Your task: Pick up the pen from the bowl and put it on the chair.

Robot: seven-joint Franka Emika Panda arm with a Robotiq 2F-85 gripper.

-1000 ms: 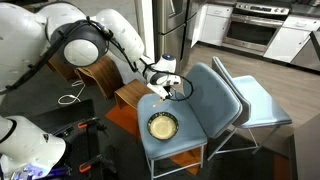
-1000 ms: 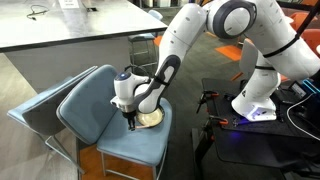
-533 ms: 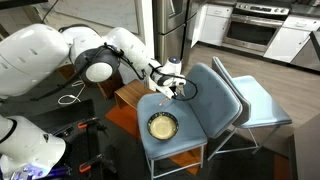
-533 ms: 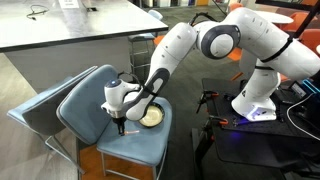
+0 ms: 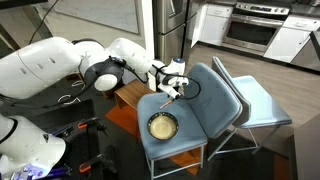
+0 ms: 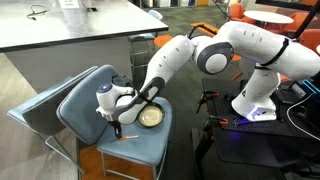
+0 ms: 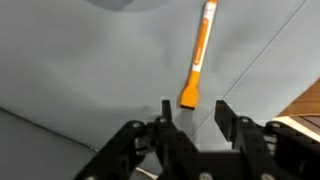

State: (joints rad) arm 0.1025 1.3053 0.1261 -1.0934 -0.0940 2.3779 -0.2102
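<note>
The orange pen (image 7: 198,55) lies flat on the slate-blue chair seat (image 7: 90,70), just beyond my fingertips. My gripper (image 7: 192,110) is open and empty, a little above the seat. In both exterior views the gripper (image 5: 172,93) (image 6: 113,121) hangs over the seat beside the bowl (image 5: 162,126) (image 6: 151,116), which has a dark rim and a yellowish inside and looks empty. The pen shows as a small orange streak on the seat (image 6: 124,132). The chair (image 5: 197,108) (image 6: 86,104) carries both bowl and pen.
A paler blue chair (image 5: 256,100) (image 6: 38,112) stands right behind the slate-blue one. A wooden side table (image 5: 132,93) is next to the seat. A counter (image 6: 70,25) and a kitchen oven (image 5: 252,28) stand at the back. The robot base (image 6: 255,100) is close by.
The gripper has moved across the seat, away from the bowl toward the seat's edge. The pen now lies loose on the seat below the open jaws.
</note>
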